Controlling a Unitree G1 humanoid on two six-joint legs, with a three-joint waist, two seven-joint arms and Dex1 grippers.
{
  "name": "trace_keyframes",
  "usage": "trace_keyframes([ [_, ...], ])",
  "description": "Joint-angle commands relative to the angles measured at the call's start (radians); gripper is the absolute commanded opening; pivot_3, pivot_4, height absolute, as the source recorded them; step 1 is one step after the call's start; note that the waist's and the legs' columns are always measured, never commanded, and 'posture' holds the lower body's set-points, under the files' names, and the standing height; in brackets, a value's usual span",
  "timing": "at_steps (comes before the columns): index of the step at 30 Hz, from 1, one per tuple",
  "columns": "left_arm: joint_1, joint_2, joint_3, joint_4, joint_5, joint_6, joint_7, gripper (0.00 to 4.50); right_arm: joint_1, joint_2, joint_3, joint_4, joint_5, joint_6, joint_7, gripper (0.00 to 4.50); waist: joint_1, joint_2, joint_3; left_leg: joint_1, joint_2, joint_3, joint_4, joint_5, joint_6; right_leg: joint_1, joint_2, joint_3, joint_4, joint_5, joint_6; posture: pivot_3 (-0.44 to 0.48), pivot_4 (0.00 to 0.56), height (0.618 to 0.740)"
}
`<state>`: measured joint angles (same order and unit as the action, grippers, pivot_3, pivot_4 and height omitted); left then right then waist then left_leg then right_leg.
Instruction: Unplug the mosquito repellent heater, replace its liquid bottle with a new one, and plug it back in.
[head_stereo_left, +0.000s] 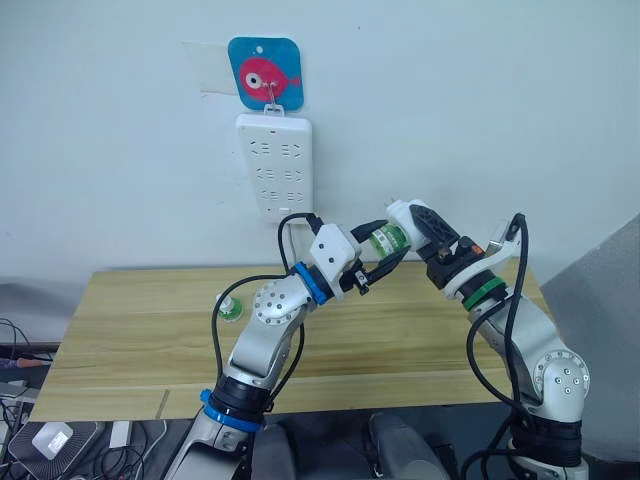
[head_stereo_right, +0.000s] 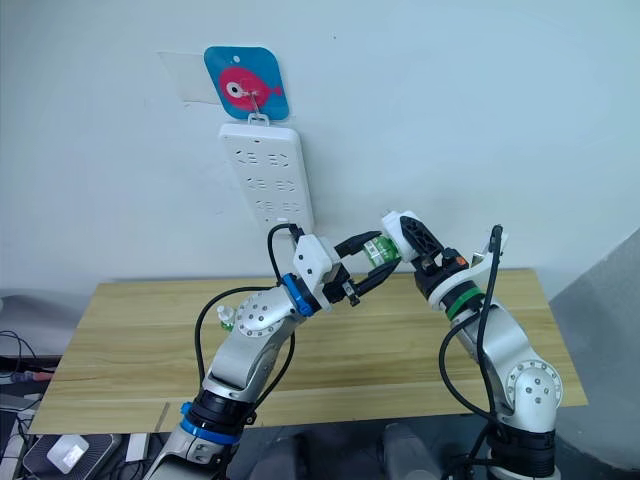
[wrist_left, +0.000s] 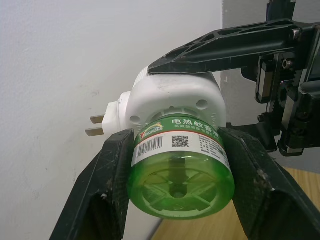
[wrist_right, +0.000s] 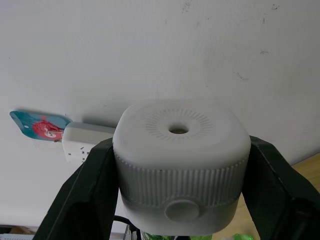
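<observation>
- Setting: a robot test room or lab, not a furnished home.
- Bare white wall (head_stereo_left: 480, 110); a white power strip (head_stereo_left: 273, 166) hangs on it from a fish-printed hook plate (head_stereo_left: 265, 73).
- Plain wooden counter (head_stereo_left: 150, 340) set against the wall.
- Loose cables and adapters (head_stereo_left: 50, 435) lie on the floor beside the counter.

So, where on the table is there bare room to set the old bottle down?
The right half of the table, in front of the right hand, is bare wood, and so is the left end near the edge. It is crowded only mid-left, where a small green bottle stands beside the left arm.
</observation>
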<state>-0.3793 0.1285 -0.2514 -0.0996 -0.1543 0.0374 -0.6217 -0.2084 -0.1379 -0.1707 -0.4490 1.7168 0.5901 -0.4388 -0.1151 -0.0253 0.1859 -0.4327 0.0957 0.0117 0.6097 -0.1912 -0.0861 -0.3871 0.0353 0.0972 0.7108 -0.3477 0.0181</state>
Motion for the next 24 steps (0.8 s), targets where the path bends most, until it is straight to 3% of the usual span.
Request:
trace_keyframes([
  [1,0.002,-0.002,0.007,-0.037,0.005,0.002,0.025,2.31,0.002,-0.008,0.016,-0.063,0.036,-0.012,0.011,3.00,0.000,0.000,0.000,0.000,0.000,0.000,0.000,0.000,0.000,0.000,0.000,0.000,0.000,0.000,0.000,-0.147,0.192,0.740],
  [24,0.033,0.007,0.012,-0.083,0.000,0.053,0.045,2.31,0.011,-0.046,0.035,-0.058,0.024,-0.035,0.029,3.00,0.001,0.000,0.000,0.000,0.000,0.000,0.000,0.000,0.000,0.000,0.000,0.000,0.000,0.000,0.000,-0.149,0.193,0.740],
])
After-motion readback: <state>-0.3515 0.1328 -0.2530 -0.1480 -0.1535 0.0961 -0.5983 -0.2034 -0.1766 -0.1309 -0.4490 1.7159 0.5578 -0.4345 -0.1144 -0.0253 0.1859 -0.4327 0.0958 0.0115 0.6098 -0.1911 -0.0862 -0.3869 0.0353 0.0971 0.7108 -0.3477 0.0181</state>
